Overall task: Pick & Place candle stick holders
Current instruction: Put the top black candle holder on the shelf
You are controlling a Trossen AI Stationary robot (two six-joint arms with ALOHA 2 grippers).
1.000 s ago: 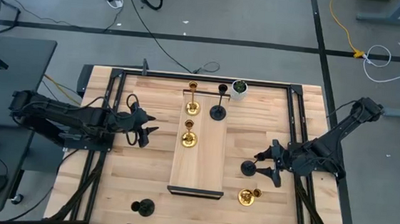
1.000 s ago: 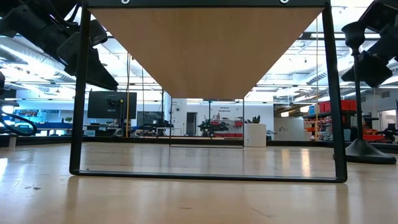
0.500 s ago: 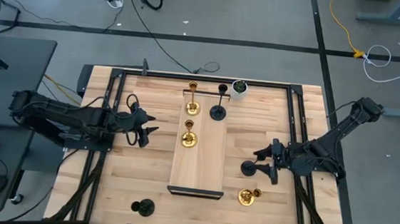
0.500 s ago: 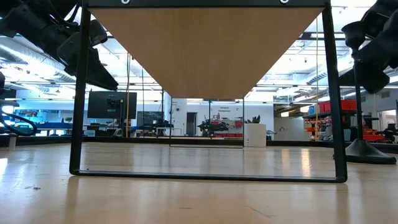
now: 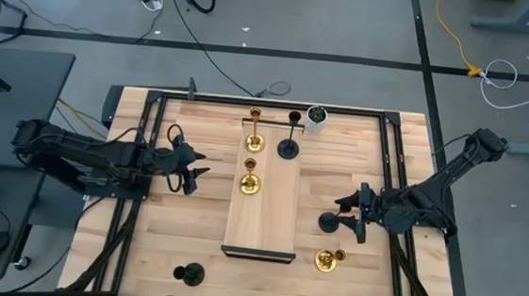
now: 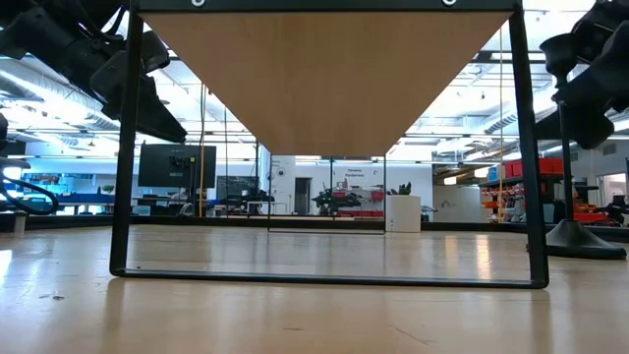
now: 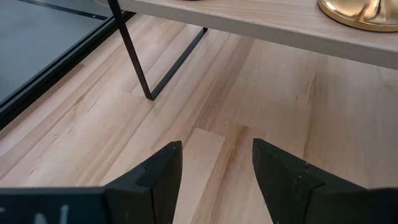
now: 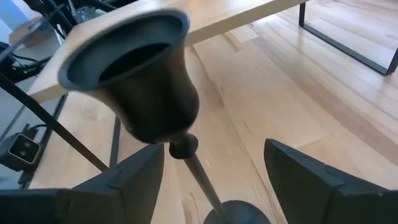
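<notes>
A black candle stick holder [image 5: 330,222] stands on its round base on the table, right of the wooden riser [image 5: 263,225]. My right gripper [image 5: 346,218] is open, and its fingers stand on either side of the holder's thin stem [image 8: 194,167], below the cup [image 8: 134,74], without touching it. Two gold holders [image 5: 254,142] [image 5: 249,185] and one black holder [image 5: 288,148] stand on the riser. A gold holder [image 5: 328,260] and a black holder [image 5: 188,274] stand on the table near its front edge. My left gripper [image 5: 199,166] waits open and empty left of the riser.
A small white pot with green inside [image 5: 316,116] stands at the far edge, beside the riser. The riser has thin black metal legs [image 6: 123,147]. A black frame [image 5: 152,130] runs round the table. Bare tabletop lies between my left gripper and the riser.
My right gripper has gone a little toward the black holder and the riser, staying open. Nothing else has moved.
</notes>
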